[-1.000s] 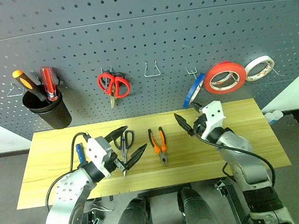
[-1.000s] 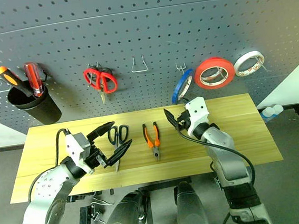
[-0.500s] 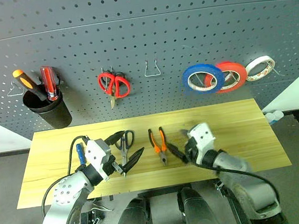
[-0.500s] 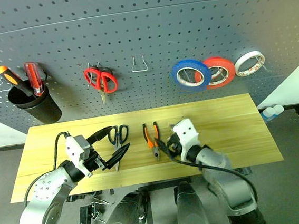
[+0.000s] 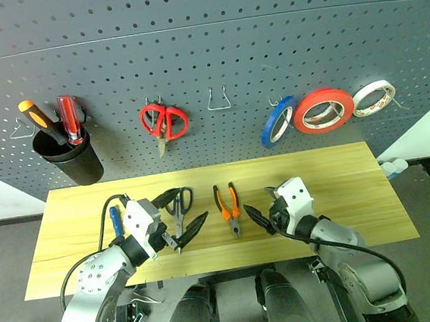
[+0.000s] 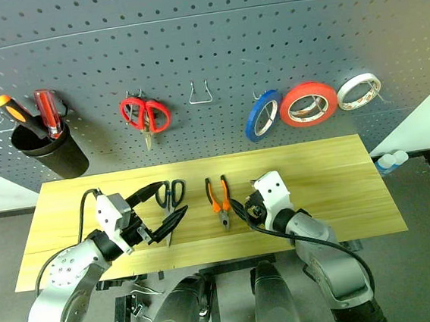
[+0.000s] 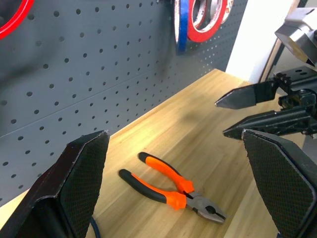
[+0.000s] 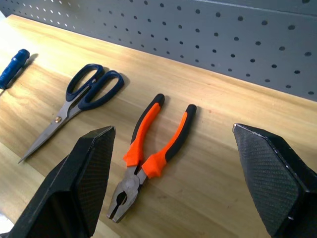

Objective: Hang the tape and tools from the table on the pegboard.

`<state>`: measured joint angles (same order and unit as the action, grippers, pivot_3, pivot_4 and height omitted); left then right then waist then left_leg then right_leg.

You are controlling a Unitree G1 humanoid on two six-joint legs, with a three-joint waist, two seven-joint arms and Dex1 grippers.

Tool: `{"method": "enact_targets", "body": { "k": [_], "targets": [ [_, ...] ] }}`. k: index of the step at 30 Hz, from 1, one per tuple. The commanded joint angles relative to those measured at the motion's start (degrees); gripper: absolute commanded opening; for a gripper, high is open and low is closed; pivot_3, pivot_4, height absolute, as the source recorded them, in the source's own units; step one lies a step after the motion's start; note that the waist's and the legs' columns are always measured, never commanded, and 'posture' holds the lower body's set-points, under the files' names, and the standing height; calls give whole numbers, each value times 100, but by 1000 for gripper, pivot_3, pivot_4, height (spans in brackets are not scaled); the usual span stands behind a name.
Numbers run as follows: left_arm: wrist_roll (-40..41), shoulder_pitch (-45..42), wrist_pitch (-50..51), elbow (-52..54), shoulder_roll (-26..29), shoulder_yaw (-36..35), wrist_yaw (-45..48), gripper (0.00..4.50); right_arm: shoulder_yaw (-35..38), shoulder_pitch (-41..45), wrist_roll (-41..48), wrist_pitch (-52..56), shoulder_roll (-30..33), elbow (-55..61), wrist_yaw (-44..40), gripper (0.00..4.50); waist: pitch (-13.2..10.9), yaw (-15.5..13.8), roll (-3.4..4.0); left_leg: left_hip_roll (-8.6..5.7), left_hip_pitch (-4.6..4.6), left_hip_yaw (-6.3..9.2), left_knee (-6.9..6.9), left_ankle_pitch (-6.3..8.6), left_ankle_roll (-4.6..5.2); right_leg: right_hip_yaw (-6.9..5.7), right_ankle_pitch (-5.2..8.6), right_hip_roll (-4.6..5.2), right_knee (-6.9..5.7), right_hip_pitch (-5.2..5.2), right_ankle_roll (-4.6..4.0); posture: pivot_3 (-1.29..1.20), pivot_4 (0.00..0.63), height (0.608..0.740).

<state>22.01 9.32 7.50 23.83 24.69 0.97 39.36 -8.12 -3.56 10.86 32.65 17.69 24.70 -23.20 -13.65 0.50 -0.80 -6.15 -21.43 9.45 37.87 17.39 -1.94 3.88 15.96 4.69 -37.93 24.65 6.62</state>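
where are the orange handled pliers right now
In the left eye view the pliers lie flat on the table, near its middle, between the dark-handled scissors on their left and the right gripper on their right, apart from both.

No readable writing, brand, number or sign shows anywhere in these views. The pegboard [image 5: 279, 40], the table [image 5: 353, 170] and the pliers [image 8: 151, 153] lying ahead of the right pincer's open fingers carry no legible marking.

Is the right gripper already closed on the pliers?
No. In the right wrist view the pliers lie free on the table, with the right gripper open above them.
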Motion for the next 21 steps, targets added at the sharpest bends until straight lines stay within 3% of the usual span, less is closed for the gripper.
{"method": "enact_targets", "body": {
  "k": [1, 5, 13, 21],
  "targets": [
    [1, 114, -23, 191, 115, -45, 64, 4500, -131, -126, 38, 519, -91, 396, 219, 3959, 0, 5, 0, 0, 0, 0, 0, 0, 0, 0, 0, 0, 0, 0, 0, 55, 230, 720],
    [38, 298, 82, 249, 250, -129, 67, 4500, -728, -282, -247, 1136, -346, 639, 701, 3959, 0, 5, 0, 2, 0, 1, -8, 0, 0, 0, 1, 0, 1, 4, -1, 59, 228, 720],
    [128, 625, 391, 505, 363, -260, -33, 4500, -1479, 105, -861, 1605, -1492, 108, 1943, 3959, -2, 0, 3, 1, -1, 3, -16, -1, -2, 0, 1, 2, 7, 5, -1, 72, 236, 720],
    [169, 843, 576, 775, 328, -269, -143, 4500, -1545, 963, -1377, 1536, -2259, -973, 2686, 3959, -3, 10, 3, 2, 0, 5, -68, -11, -18, 0, 2, 1, 19, 25, -5, 82, 241, 720]
  ]
}}
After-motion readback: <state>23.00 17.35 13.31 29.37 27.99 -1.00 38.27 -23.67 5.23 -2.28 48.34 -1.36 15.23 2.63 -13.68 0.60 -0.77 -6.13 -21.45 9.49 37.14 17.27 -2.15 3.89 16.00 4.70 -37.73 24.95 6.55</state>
